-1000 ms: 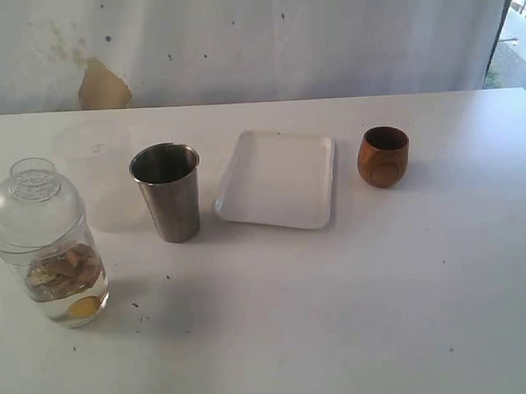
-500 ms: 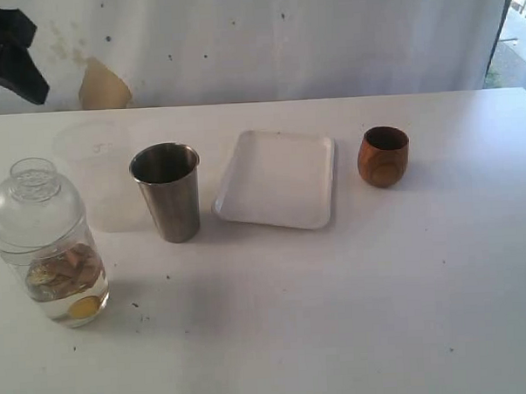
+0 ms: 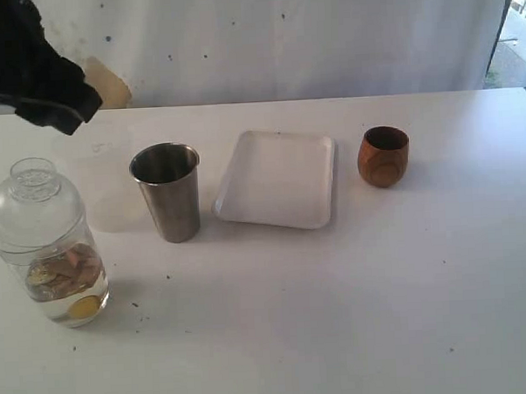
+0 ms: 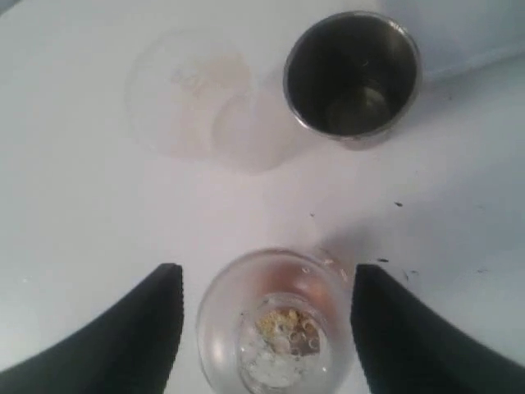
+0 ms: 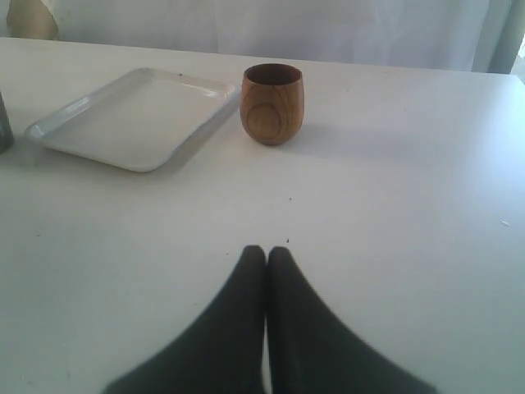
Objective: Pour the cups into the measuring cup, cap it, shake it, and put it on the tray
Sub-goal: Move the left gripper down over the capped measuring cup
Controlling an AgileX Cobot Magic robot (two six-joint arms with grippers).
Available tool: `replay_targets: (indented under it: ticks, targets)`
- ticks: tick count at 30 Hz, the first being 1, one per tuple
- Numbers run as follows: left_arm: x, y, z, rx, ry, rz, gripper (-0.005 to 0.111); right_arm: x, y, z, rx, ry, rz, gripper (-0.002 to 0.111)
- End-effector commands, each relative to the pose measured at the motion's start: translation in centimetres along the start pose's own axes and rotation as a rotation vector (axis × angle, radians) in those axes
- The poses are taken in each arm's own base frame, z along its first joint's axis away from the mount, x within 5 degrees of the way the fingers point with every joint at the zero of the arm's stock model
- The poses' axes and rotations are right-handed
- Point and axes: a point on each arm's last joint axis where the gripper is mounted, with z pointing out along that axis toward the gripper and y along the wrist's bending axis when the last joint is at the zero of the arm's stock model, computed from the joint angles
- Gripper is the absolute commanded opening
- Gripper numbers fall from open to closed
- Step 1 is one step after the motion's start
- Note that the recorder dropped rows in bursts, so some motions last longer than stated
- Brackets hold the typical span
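While the left tool point(image 4: 264, 275) hangs wide open above the capped measuring cup point(image 3: 47, 250), the right tool point(image 5: 267, 253) is pressed shut and holds nothing.

Near the left edge of the white desk point(image 3: 338, 316), toward its front, the measuring cup stands upright under a clear domed lid point(image 3: 33, 181). Brownish pieces and a yellow lump sit at its bottom in what looks like clear liquid. From the left wrist, two black fingers point(image 4: 123, 336) flank the cup's top with a gap on each side. Farther back, a row runs toward the right edge. It starts with the steel tumbler point(image 3: 167, 191), then the white tray point(image 3: 277, 179) just beside it, then the brown wooden cup point(image 3: 383, 155), apart from the tray. A faint frosted cup point(image 4: 197, 98) sits beside the tumbler, toward the left edge. The right tool's fingers meet tip to tip over the desk.
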Motion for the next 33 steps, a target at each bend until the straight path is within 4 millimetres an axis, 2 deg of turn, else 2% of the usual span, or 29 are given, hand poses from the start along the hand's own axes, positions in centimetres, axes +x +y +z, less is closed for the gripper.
replay_targets:
  ticks: [1, 5, 11, 14, 28, 31, 33]
  targets:
    - [1.9, -1.0, 0.0, 0.084, 0.037, -0.047, 0.058, 0.1, 0.0, 0.0, 0.004, -0.002, 0.006, 0.0]
    - [3.1, -1.4, 0.6, 0.101, 0.076, -0.037, 0.058, 0.1, 0.0, 0.0, 0.004, -0.002, 0.006, 0.0]
    - [4.3, -1.1, 2.2, 0.008, 0.139, 0.009, 0.058, 0.1, 0.0, 0.0, 0.004, -0.002, 0.006, 0.0]
    - [4.5, -0.7, 2.4, -0.034, 0.144, 0.014, 0.058, 0.1, 0.0, 0.0, 0.005, -0.002, 0.004, 0.0]
    - [4.5, -0.7, 2.4, -0.035, 0.143, 0.007, 0.058, 0.1, 0.0, 0.0, 0.005, -0.002, 0.004, 0.0]
    - [4.4, -0.6, 2.0, -0.033, 0.111, 0.001, 0.052, 0.1, 0.0, 0.0, 0.005, -0.002, 0.004, 0.0]
    - [4.3, -0.5, 1.5, -0.037, 0.073, -0.001, 0.043, 0.1, 0.0, 0.0, 0.005, -0.002, 0.004, 0.0]
